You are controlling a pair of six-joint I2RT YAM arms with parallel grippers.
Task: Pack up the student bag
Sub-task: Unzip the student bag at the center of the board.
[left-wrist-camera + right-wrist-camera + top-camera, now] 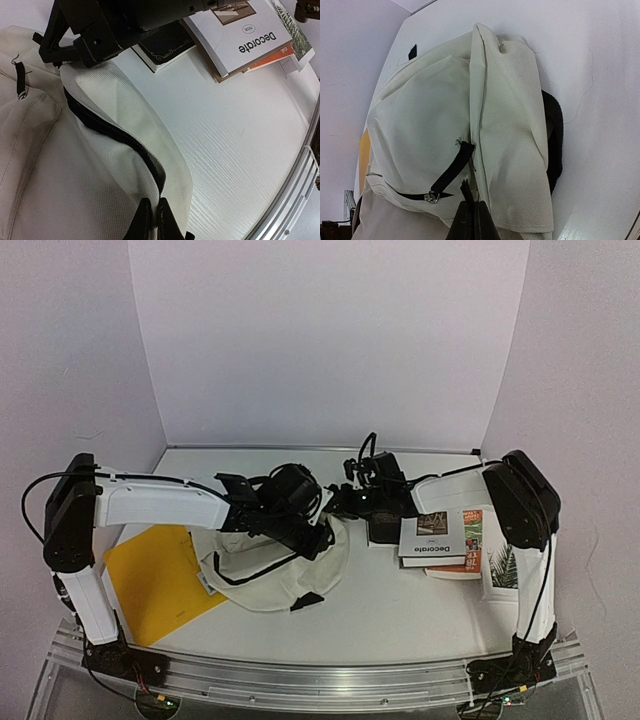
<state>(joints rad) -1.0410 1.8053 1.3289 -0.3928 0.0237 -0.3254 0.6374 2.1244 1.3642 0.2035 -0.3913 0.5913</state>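
The student bag (265,580), cream with black zipper trim, lies slumped in the middle of the table. My left gripper (318,543) is at its right rim. In the left wrist view the left gripper (154,210) is shut on the bag's (60,165) cream edge, right beside the black zipper (115,135). My right gripper (338,510) reaches in from the right to the same upper rim. In the right wrist view the right gripper (472,207) is shut on a small black tab at a seam of the bag (420,110). The rim is lifted between both grips.
A stack of books (432,540) topped by a white "Decorate" book (240,35) lies right of the bag, with a dark book (162,47) beside it. A yellow folder (155,580) lies at the left, partly under the bag. The table's metal front rail (330,675) runs along the near edge.
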